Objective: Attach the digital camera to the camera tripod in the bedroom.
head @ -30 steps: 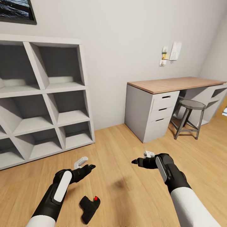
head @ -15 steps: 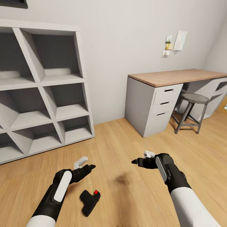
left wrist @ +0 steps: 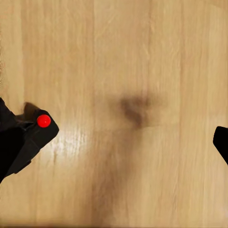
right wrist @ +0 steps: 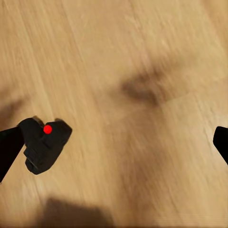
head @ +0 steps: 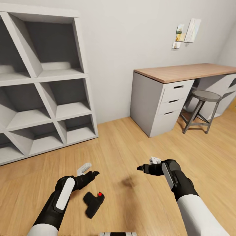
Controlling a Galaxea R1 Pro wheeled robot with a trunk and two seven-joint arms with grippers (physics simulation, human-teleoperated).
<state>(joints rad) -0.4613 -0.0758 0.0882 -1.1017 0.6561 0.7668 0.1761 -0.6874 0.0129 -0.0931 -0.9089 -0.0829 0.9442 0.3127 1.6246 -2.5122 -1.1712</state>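
The digital camera (head: 93, 203), small and black with a red spot on top, lies on the light wood floor just in front of my left forearm. My left gripper (head: 94, 173) hovers a little above and beyond it, open and holding nothing. The left wrist view has the camera (left wrist: 29, 138) beside one of its fingers. My right gripper (head: 141, 168) hangs open over bare floor to the camera's right, and its wrist view looks down on the camera (right wrist: 45, 145). The camera tripod is out of view.
A white cube shelf (head: 42, 98) stands against the wall at the left. A wooden-top desk (head: 177, 73) with grey drawers is at the right, with a round stool (head: 201, 98) tucked beside it. Open wood floor (head: 131, 144) lies between them.
The whole view has shifted: shelf and desk now sit nearer and higher in the picture, and the camera on the floor sits closer under my left gripper. Both arms keep their pose.
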